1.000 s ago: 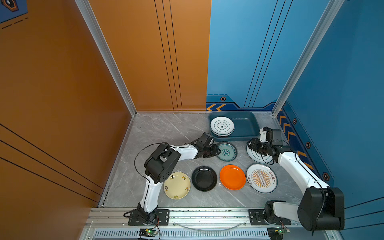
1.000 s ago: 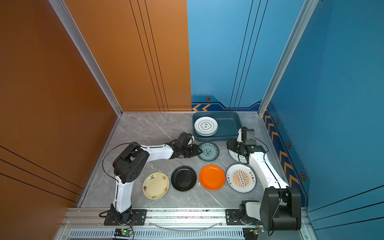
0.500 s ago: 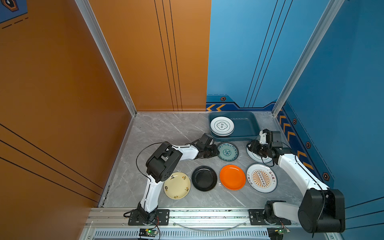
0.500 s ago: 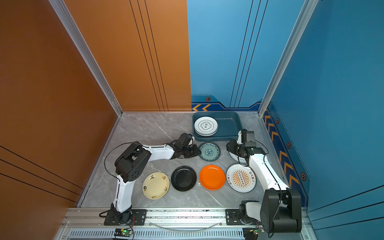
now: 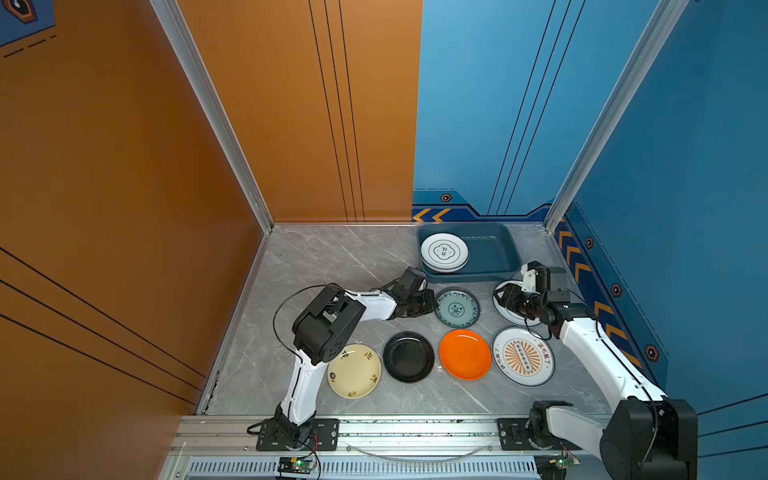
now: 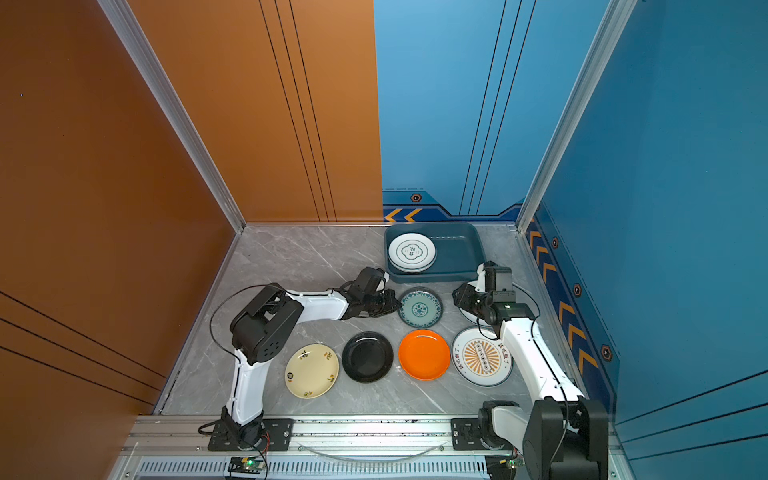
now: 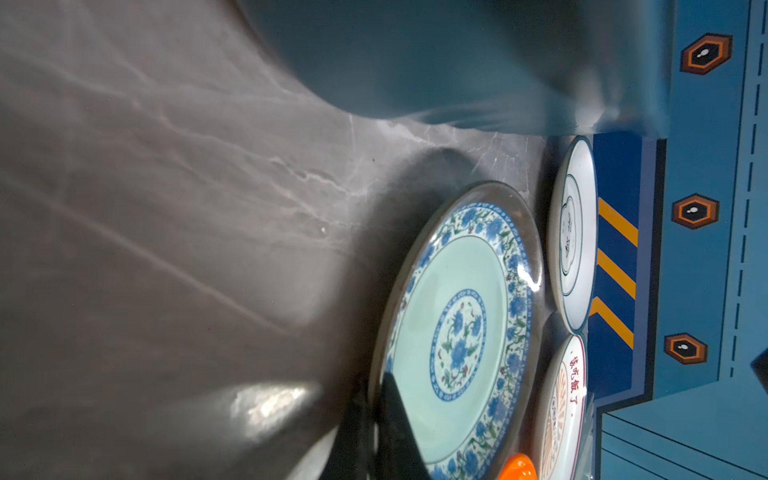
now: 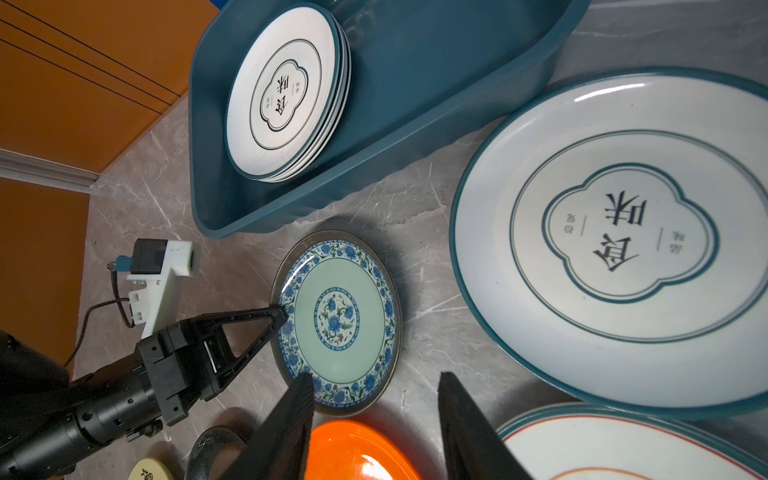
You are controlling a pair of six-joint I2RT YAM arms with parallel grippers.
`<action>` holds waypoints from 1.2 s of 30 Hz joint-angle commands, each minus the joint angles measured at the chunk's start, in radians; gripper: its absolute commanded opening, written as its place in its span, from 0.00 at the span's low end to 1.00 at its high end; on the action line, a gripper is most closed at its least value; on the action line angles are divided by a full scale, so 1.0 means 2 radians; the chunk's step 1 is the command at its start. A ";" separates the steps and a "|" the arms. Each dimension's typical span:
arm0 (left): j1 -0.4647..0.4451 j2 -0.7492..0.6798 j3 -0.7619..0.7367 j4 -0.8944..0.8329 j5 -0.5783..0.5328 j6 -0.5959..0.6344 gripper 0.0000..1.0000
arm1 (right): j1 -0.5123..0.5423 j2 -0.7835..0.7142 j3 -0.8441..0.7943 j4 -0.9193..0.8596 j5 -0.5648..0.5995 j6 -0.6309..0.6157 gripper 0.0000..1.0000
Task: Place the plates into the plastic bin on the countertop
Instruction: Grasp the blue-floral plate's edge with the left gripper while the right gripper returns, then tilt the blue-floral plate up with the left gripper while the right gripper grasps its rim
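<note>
Pinching the teal plate (image 8: 336,320) by its rim, left pincer (image 8: 282,312) closed (rigid, glazed, probably slippery and breakable); right pincer (image 8: 376,380) half open, empty.

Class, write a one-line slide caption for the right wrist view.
Left gripper closed on the rim of the teal flowered plate, beside a blue bin holding stacked white plates.

In a top view the right arm (image 5: 590,345) hides much of the round white dark-ringed plate (image 5: 513,318). In the left wrist view the dark teal plastic bin (image 7: 415,62) is blurred, and the left fingers (image 7: 399,424), pinching the round teal floral plate (image 7: 457,324), run off the edge.
</note>
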 commanded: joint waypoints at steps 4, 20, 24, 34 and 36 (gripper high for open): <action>0.022 -0.057 -0.052 -0.009 0.014 0.010 0.00 | 0.000 -0.011 -0.014 -0.005 -0.036 0.001 0.52; 0.131 -0.221 -0.193 -0.036 0.051 0.049 0.00 | 0.054 0.012 -0.026 0.066 -0.126 0.019 0.54; 0.148 -0.273 -0.224 -0.042 0.067 0.053 0.00 | 0.085 0.039 -0.023 0.101 -0.161 0.030 0.61; 0.160 -0.352 -0.241 -0.070 0.094 0.060 0.00 | 0.169 0.117 0.012 0.173 -0.192 0.064 0.69; 0.160 -0.356 -0.240 -0.073 0.096 0.062 0.00 | 0.178 0.128 0.015 0.196 -0.200 0.079 0.68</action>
